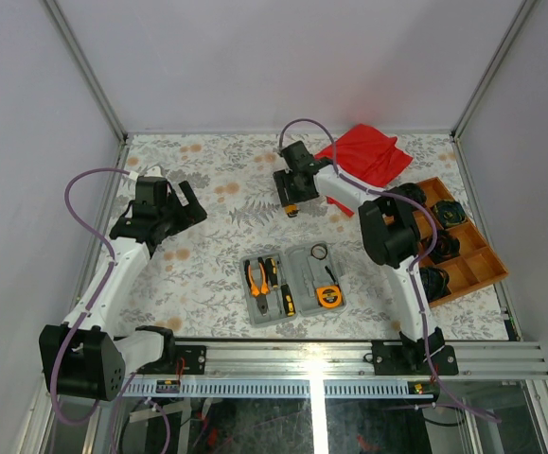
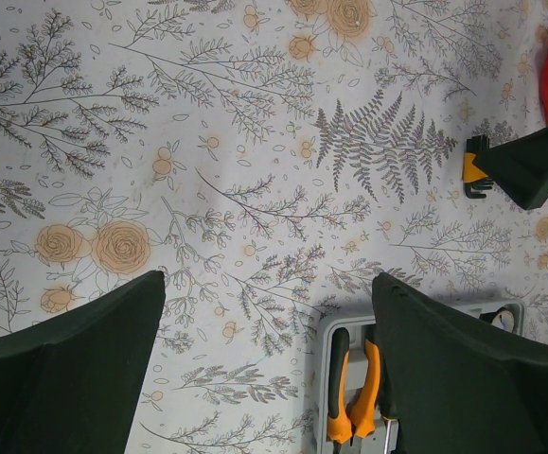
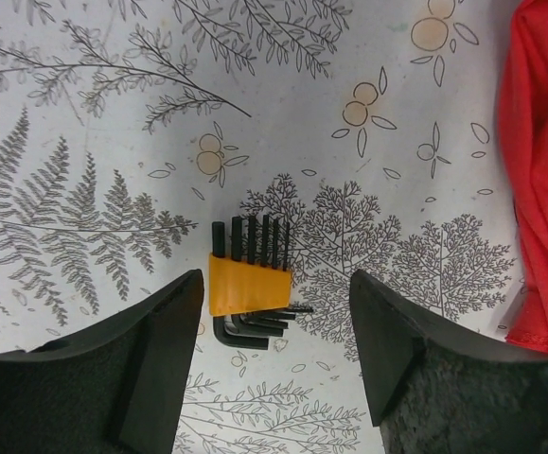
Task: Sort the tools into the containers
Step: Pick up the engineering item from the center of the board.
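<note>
The grey case [image 1: 304, 279] lies open near the front middle, two trays side by side. The left tray holds orange-handled pliers [image 1: 257, 279] and short screwdrivers [image 1: 281, 284]. The right tray holds the round orange tape measure [image 1: 328, 296]. A small orange-and-black hex key set [image 3: 245, 284] lies on the cloth between my right gripper's open fingers [image 3: 275, 284], nearer the left finger and untouched. My left gripper [image 2: 269, 284] is open and empty, hovering left of the case; the tray corner [image 2: 326, 331] and pliers [image 2: 354, 397] show by its right finger.
An orange-brown divided tray [image 1: 463, 251] with black round parts stands at the right. A red cloth [image 1: 368, 151] lies at the back right, close to my right gripper [image 3: 543, 170]. A black ring [image 1: 319, 252] sits in the right grey tray.
</note>
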### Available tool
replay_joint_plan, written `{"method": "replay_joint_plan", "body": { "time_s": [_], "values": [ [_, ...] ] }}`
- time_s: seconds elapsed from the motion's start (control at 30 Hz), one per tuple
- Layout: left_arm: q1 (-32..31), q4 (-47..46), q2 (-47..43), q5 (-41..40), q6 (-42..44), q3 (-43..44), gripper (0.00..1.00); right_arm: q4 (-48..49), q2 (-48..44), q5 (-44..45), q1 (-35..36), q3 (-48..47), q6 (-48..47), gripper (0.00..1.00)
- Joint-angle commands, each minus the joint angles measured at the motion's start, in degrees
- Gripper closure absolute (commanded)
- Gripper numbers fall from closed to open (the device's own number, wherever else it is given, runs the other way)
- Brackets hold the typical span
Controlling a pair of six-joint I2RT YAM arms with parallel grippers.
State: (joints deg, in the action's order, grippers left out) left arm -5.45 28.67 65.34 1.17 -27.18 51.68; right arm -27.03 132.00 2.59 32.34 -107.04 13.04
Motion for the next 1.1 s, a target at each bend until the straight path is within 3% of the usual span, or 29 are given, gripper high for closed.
{"method": "replay_joint_plan", "body": {
  "time_s": [0.0, 0.3, 0.53, 0.73, 1.07],
  "values": [
    [0.5, -2.9, 0.2, 0.5, -0.2, -0.2, 0.12, -2.1, 1.2, 2.6, 1.2, -3.5, -1.1, 0.31],
    [0.5, -2.9, 0.1, 0.5, -0.2, -0.3, 0.12, -5.1, 2.8, 5.1, 1.7, -2.8, -1.9, 0.41],
    [0.5, -2.9, 0.0, 0.6, -0.2, -0.2, 0.12, -4.2, 1.3, 4.8, 1.7, -0.1, -1.8, 0.63],
    [0.5, -3.0, 0.1, 0.7, -0.2, -0.2, 0.12, -3.0, -1.7, 6.3, 1.7, 1.6, -3.2, 0.73],
    [0.5, -2.9, 0.2, 0.7, -0.2, -0.3, 0.12, -1.7, -7.7, 4.6, 1.7, 4.3, -4.3, 0.75]
  ]
}}
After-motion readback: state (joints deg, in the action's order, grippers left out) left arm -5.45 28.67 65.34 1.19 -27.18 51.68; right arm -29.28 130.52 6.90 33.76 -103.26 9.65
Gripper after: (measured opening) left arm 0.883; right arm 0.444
